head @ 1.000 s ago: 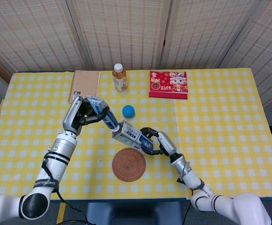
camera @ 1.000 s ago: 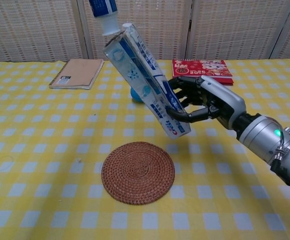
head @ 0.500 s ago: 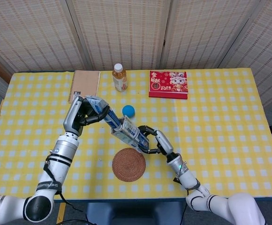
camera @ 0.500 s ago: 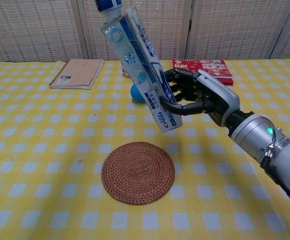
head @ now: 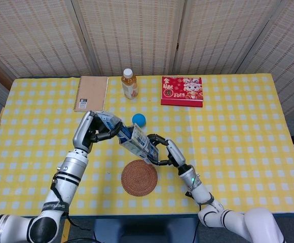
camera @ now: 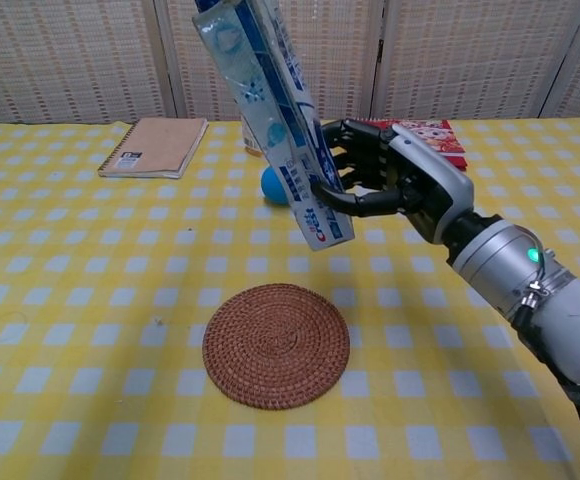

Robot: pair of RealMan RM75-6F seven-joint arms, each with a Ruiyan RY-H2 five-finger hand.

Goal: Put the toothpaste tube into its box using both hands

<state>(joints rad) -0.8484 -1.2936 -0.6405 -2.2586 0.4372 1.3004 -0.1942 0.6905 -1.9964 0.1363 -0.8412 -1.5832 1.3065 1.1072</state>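
A blue and white toothpaste box (camera: pixel 274 120) is held up over the table, tilted, with its open end raised. My right hand (camera: pixel 390 180) grips its lower part; the head view shows that hand (head: pixel 162 151) just above the mat. The box (head: pixel 137 143) meets the toothpaste tube (head: pixel 110 123), whose cap end goes into the box's mouth. My left hand (head: pixel 92 130) holds the tube's tail end. In the chest view the left hand is out of frame and the tube is hidden at the top edge.
A round woven mat (head: pixel 139 177) lies below the box. A blue ball (head: pixel 139 119) sits behind it. A notebook (head: pixel 90 92), a drink bottle (head: pixel 129 84) and a red packet (head: pixel 182 91) line the far edge of the yellow checked table (head: pixel 238 147).
The right hand has pushed the box up and to the left over the tube, so less tube shows. The left hand has barely moved.
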